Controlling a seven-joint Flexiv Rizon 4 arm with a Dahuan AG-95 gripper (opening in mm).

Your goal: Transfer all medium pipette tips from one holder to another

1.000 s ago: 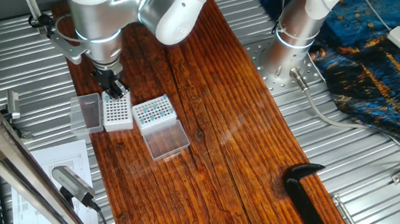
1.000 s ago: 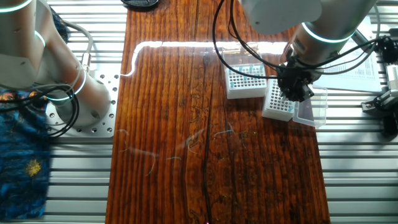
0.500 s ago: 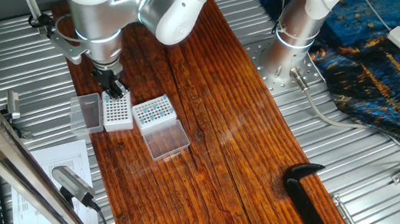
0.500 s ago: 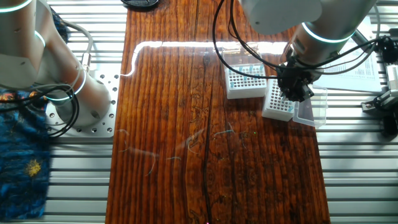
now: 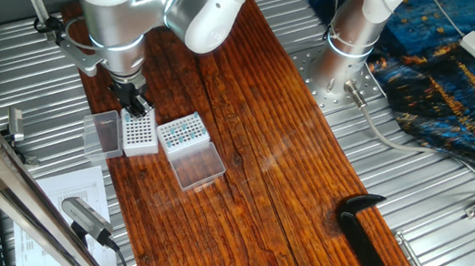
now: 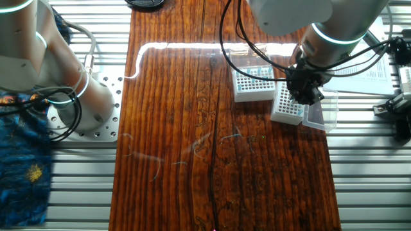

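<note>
**Gripper parked right over a white tip box**

The arm's gripper [image 5: 134,101] is down at the far end of one white-sided box [image 5: 140,133], black fingers pointing at the hole grid. In the other fixed view the gripper [image 6: 303,92] covers a good part of that box [image 6: 286,107], so I can't tell if the jaws are closed or if there's a tip pinched between them. Too small and dark.

The other white-sided box [image 5: 183,132] sits just beside the first one on the wooden board [image 5: 252,162], nearly touching it. The teal pipette tips [image 5: 186,129] show up as little dots scattered over its grid; from the other side you can see them [image 6: 255,72] too. The first box's grid looks like mostly dark holes from here.

Both lids are flipped open: a smoky one [image 5: 103,133] lying flat off the first box, and a clear one [image 5: 197,165] off the other box.

A printed sheet of paper [image 5: 73,190] lies on the metal table next to the board, but the print is too tiny to read. No readable brand or label anywhere.
</note>
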